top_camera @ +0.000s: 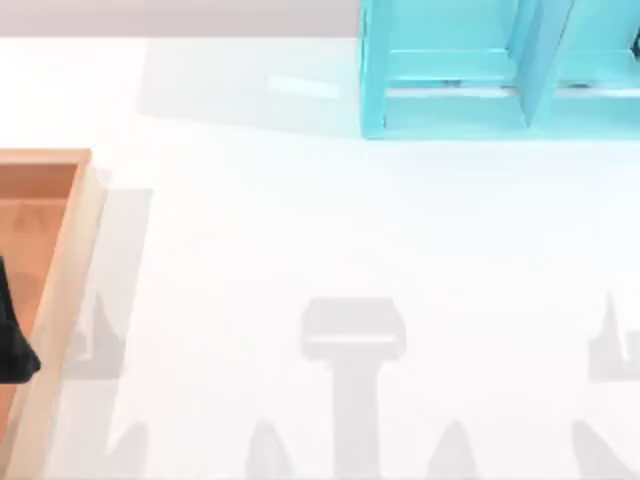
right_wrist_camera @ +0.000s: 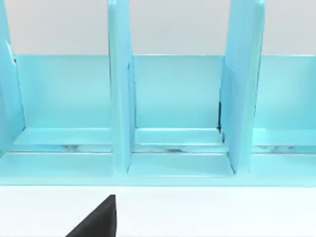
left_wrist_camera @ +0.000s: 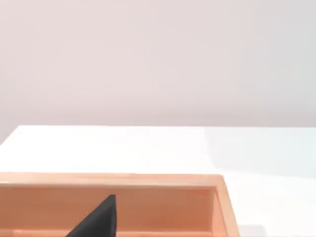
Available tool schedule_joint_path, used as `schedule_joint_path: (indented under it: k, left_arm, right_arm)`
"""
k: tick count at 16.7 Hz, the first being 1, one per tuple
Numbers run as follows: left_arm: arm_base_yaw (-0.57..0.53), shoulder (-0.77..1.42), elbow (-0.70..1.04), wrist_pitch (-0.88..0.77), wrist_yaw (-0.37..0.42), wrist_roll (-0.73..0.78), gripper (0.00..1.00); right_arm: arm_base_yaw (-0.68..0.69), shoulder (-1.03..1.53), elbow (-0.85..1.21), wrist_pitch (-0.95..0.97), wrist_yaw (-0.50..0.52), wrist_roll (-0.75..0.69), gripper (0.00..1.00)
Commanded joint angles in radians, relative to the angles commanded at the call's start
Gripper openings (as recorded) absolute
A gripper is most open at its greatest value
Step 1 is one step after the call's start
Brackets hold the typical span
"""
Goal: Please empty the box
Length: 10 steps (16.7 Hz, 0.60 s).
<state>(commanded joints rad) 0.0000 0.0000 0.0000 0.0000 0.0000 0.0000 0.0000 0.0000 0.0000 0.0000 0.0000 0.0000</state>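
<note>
Top view shows the box (top_camera: 60, 260) at the left edge of the white surface (top_camera: 300, 230), a large shallow open-topped wooden tray with an orange-brown floor and lighter tan raised rims, and a black part of the left pincer (top_camera: 12, 340) over its floor. In the left wrist view the box (left_wrist_camera: 148, 180) shows its far rim and a corner, with a black finger (left_wrist_camera: 98, 219) low over the floor; whether this pincer is open or closed I cannot tell. The right wrist view faces the turquoise shelf unit (right_wrist_camera: 173, 98) standing at the far right of the surface, with a black finger (right_wrist_camera: 98, 219) of the right pincer before it, its state also not to be told.

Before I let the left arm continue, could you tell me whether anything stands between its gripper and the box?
Nothing visible does. The left gripper is already over the box at the table's left edge, a dark finger showing above its bare orange floor.
</note>
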Motion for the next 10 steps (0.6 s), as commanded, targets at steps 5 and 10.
schedule_joint_path:
  k: [5,10]
  left_arm:
    - [0.025,0.065,0.065,-0.062,-0.003,0.021,1.0]
    - [0.116,0.38,0.348,-0.322,-0.008,0.108,1.0]
  right_arm:
    - [0.0,0.0,0.0,0.0,0.0,0.0,1.0]
    - [0.0,0.0,0.0,0.0,0.0,0.0,1.0]
